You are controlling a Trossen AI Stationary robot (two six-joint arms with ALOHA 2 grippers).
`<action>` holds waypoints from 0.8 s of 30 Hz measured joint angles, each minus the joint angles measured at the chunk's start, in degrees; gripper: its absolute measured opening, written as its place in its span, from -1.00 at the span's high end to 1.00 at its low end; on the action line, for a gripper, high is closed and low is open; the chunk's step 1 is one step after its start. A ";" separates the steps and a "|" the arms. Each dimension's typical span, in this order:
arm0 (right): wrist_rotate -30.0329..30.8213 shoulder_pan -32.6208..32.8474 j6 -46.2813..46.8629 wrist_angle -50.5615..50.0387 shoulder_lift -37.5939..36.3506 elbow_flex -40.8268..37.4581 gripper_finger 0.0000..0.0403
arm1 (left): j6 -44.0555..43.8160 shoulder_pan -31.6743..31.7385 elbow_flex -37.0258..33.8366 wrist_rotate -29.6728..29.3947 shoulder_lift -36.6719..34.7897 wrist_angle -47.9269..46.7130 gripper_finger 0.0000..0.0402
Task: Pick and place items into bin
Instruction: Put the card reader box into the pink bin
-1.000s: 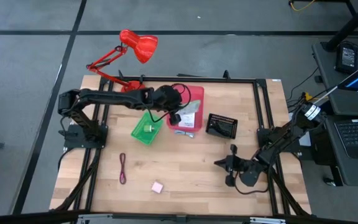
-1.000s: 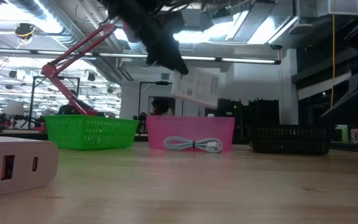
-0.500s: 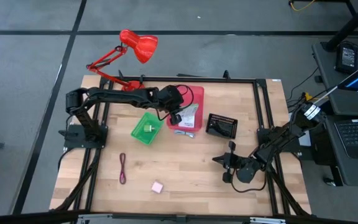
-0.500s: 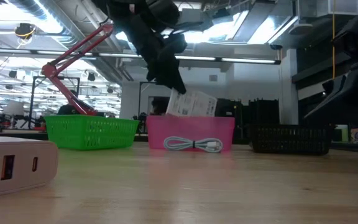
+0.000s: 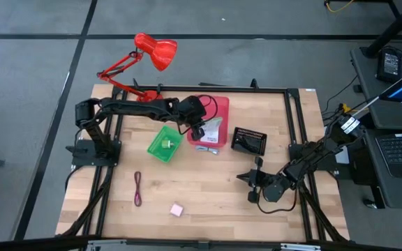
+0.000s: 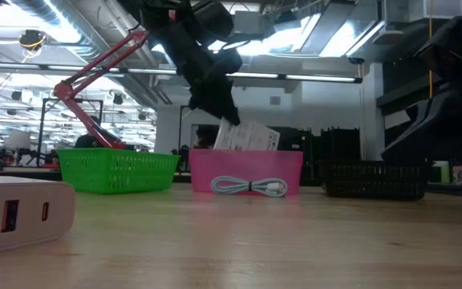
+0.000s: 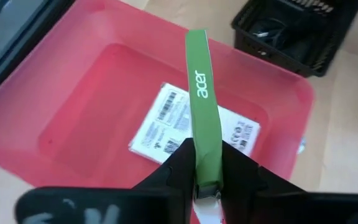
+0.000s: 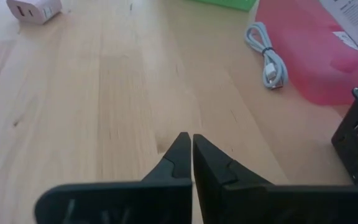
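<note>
Since a second ago: we see the left gripper [image 7: 207,180] has dropped lower over the pink bin [image 5: 218,110], carrying its packet down toward the rim, and the right arm has slid a little inward across the table.
Left gripper: our fingers are clamped on a thin white packet with a green edge [image 7: 202,118], held on edge above the pink bin.
Low view check: the packet [image 6: 245,136] hangs tilted just over the pink bin's wall [image 6: 247,164], not yet let go.
Already binned: one white printed packet [image 7: 191,124] lies flat on the pink bin's floor, and a green-white piece [image 5: 166,144] sits in the green basket [image 5: 156,151].
Black basket: the black basket [image 5: 248,141] stands just right of the pink bin; we think something dark lies inside, but we cannot tell what.
Right gripper: our right gripper [image 8: 192,158] hangs low over bare wood in the near-right part of the table, fingers pressed together and holding nothing.
Still loose: the coiled bluish cable [image 8: 267,61] lies on the table right against the pink bin's near side, the purple cord [image 5: 137,188] lies near the left edge, and the pink cube [image 5: 177,208] sits near the front.
Progress: we judge it roughly midway, with one drop in hand and three pieces left to collect.
Bystander: the red desk lamp [image 5: 152,52] stands at the far-left corner, not part of our job.
</note>
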 joint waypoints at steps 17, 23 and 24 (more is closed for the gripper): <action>-0.15 0.00 0.11 1.08 0.00 0.01 1.00 | 5.20 -0.11 0.04 -5.71 -2.11 -0.36 0.29; -0.12 0.00 0.04 1.30 0.00 0.01 1.00 | 8.09 -1.98 0.11 -2.90 -5.70 -1.15 0.33; -0.11 0.00 0.07 1.31 0.00 0.01 1.00 | 8.50 -2.39 0.11 -1.64 -6.10 -1.99 0.34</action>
